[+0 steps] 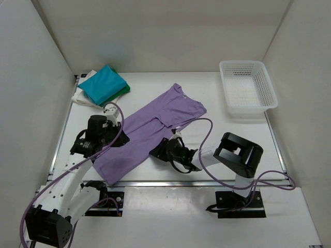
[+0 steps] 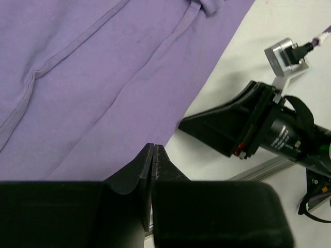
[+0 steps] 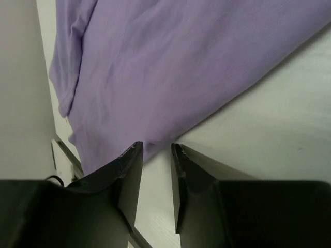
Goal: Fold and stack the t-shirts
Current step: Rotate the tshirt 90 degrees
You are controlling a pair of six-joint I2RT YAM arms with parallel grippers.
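The lavender t-shirt (image 1: 155, 124) lies spread flat on a diagonal across the white table. It fills about half of the left wrist view (image 2: 103, 77) and of the right wrist view (image 3: 181, 62). My left gripper (image 1: 119, 138) is shut, and its tips (image 2: 154, 148) sit over the shirt's near edge with no cloth showing between them. My right gripper (image 1: 155, 151) is open with a narrow gap (image 3: 155, 147), low at the shirt's hem on its right side. It also shows in the left wrist view (image 2: 189, 126). A folded teal shirt (image 1: 103, 84) lies on a dark green one (image 1: 125, 91) and a white one (image 1: 83, 96) at the back left.
A white plastic lattice basket (image 1: 247, 88) stands at the back right. White walls enclose the table on three sides. A metal rail (image 1: 207, 182) runs along the table's front edge. Purple cables (image 1: 207, 129) loop from both arms over the table.
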